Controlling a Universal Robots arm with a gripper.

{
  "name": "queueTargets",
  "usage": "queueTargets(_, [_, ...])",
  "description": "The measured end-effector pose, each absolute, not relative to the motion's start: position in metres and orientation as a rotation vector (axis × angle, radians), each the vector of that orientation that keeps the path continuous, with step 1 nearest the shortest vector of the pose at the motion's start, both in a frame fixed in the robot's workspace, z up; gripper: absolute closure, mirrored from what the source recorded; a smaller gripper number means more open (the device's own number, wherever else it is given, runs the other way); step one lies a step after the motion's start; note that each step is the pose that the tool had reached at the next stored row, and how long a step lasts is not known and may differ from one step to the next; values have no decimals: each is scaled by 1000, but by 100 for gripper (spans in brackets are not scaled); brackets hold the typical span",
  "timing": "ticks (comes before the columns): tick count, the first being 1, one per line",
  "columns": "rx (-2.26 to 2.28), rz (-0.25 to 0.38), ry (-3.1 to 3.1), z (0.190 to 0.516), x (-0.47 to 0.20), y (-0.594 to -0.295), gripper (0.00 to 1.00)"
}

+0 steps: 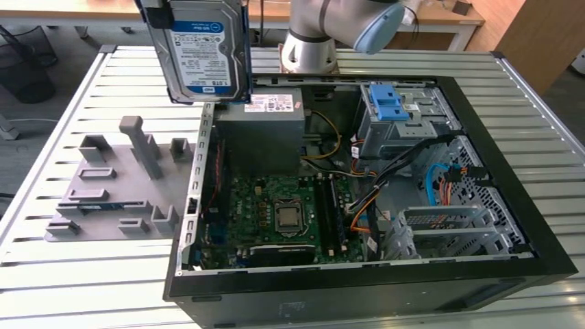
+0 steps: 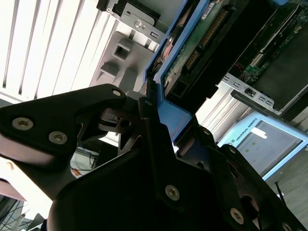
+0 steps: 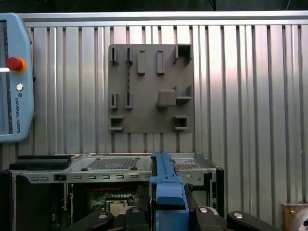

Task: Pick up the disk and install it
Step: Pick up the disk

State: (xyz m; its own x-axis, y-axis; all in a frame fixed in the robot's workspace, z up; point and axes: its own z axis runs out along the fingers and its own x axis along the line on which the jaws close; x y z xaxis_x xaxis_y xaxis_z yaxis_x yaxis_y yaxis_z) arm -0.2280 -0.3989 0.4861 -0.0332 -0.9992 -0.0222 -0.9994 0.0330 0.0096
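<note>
So the disk is up in the air, hanging on edge with its label facing the exterior view. It sits above the far corner of the open PC case on the exterior view's left, right over the far end of the grey power supply, with clear air under it. The gripper has its black fingers squeezed in on the blue bracket around the drive, one each side, so it's a firm pinch on the frame with no gap I can spot in both wrist views. The case takes up the middle of the slatted tabletop and runs toward its edge on the exterior view's right and its near edge. Bare slats stay free along the left edge and at the near left corner. Between the case wall and that left edge lies a grey fixture plate with upright pegs and slots, just beside the case. Inside, the motherboard lies flat in the middle. A metal drive cage with a light-blue latch sits at the case's far right corner, and a mess of orange, blue and black cables runs between the cage and the board. The arm's base stands at the far edge, behind the case. In the first wrist view a teach pendant lies on the slats, apart from the plate.
</note>
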Motion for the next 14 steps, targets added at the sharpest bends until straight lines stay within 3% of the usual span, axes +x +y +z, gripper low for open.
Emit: queueTargets(14, [-2178, 35, 2251, 486, -208, -399, 64])
